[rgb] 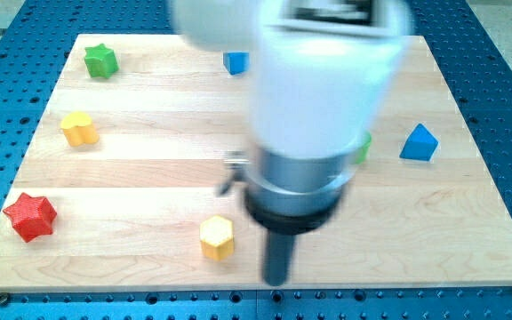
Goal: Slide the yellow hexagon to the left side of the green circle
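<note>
— Where does our tip [276,280] sit?

— Low on the wooden board [149,187], near the view's bottom edge. We carry no jaws, only a straight dark rod, so nothing opens or shuts; its lower end hangs free and touches no block.

— And the yellow hexagon [217,237]?

— Just beside our tip, on the view's left and slightly higher, with a narrow gap of bare wood between them.

— Do we see the green circle [363,148]?

— Only a sliver — a green edge peeking out at the right of our blurred white arm body [323,84], above and to the right of the tip. We cannot make out its shape, since the arm hides nearly all of it.

— What else lies on the board?

— A green star [100,60] at the top left, a yellow block [79,129] with rounded lobes below it, and a red star [30,216] at the left edge. A blue block [236,62] sits at the top, partly hidden by the arm, and a blue triangular block [419,143] lies at the right — well apart from the hexagon.
</note>
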Controlling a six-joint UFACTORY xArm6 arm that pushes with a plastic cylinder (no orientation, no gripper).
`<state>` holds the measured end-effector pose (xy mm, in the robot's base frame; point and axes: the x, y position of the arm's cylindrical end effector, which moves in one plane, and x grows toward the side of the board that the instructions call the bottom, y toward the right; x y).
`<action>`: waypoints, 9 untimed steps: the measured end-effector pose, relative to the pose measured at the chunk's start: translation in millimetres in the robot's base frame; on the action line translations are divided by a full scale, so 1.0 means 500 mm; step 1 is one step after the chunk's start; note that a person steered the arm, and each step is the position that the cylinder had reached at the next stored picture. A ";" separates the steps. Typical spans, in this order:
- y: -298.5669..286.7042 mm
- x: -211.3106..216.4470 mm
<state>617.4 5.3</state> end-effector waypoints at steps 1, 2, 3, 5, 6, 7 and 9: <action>-0.004 0.002; -0.006 0.002; -0.031 0.002; -0.112 -0.103; -0.115 -0.064; -0.193 -0.096; -0.216 -0.131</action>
<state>551.9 -102.7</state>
